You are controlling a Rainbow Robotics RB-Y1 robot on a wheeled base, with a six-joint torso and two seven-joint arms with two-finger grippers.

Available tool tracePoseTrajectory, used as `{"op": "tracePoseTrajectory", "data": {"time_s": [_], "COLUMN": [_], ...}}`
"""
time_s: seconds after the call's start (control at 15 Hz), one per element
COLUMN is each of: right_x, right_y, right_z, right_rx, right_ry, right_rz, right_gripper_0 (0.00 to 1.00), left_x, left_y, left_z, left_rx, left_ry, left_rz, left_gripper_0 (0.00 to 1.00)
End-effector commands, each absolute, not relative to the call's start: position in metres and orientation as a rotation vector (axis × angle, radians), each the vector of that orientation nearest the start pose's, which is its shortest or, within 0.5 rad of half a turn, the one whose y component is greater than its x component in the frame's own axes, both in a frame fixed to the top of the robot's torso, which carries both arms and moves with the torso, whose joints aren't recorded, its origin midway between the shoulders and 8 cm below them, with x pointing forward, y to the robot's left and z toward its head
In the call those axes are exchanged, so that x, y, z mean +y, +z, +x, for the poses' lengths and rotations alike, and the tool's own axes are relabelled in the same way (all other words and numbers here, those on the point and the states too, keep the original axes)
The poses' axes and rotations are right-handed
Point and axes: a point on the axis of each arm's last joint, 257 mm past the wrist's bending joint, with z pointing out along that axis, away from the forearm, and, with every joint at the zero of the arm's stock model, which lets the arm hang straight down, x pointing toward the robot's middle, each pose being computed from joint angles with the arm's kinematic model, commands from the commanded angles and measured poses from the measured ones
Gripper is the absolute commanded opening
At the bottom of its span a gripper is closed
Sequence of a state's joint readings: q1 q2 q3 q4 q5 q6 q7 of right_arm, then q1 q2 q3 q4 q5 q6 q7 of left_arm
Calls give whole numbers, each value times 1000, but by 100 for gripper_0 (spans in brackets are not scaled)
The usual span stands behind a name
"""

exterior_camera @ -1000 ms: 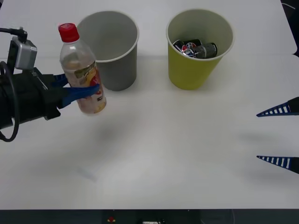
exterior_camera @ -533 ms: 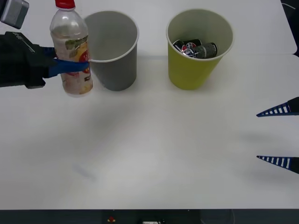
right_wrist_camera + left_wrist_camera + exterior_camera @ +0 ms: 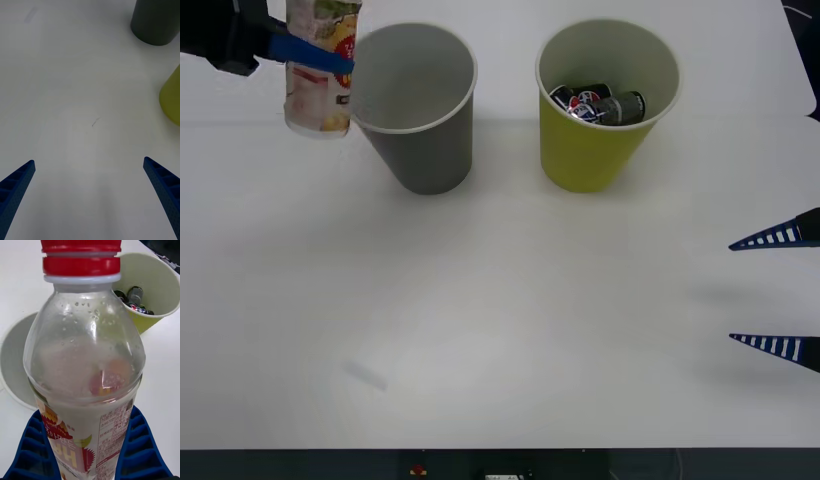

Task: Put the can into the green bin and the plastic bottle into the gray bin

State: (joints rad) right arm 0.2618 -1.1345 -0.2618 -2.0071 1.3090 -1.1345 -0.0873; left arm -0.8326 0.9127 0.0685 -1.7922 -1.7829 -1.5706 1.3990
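Observation:
My left gripper point(image 3: 315, 55) is shut on the plastic bottle point(image 3: 320, 75), held upright in the air at the far left, beside the gray bin point(image 3: 420, 140) and about level with its rim. The bottle's top is cut off by the front view's upper edge. In the left wrist view the bottle point(image 3: 88, 367) with its red cap sits between my blue fingers point(image 3: 140, 450), with the gray bin point(image 3: 15, 367) and the green bin point(image 3: 157, 281) behind it. The can point(image 3: 595, 105) lies inside the green bin point(image 3: 595, 150). My right gripper point(image 3: 780, 290) stands open at the right edge.
Both bins stand side by side at the back of the white table point(image 3: 510, 330), gray one on the left. The right wrist view looks across bare table point(image 3: 90, 123) toward the gray bin point(image 3: 155, 22) and green bin point(image 3: 172, 97).
My left gripper has lifted the bottle up and toward the far left, from already high in the air by the gray bin's front left to beside its rim. The right arm has not moved.

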Motion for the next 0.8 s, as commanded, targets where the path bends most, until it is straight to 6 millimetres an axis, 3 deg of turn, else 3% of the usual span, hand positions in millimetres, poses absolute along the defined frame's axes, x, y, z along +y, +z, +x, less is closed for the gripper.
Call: {"op": "tracePoseTrajectory", "data": {"time_s": [0.07, 0.33, 0.8], "right_x": [-286, -286, -286], "right_y": [-167, -167, -167], "right_z": [341, 341, 341], "right_rx": [1596, 1596, 1596], "right_ry": [209, 209, 209], "right_rz": [-1634, -1634, -1634], "right_gripper_0": [100, 100, 100], "left_x": [188, 166, 144], "left_y": [63, 64, 47], "left_z": [518, 555, 586], "left_rx": [2072, 2109, 2141], "left_ry": [-308, -236, -114], "left_rz": [913, 899, 901], "left_gripper_0": [0, 0, 0]}}
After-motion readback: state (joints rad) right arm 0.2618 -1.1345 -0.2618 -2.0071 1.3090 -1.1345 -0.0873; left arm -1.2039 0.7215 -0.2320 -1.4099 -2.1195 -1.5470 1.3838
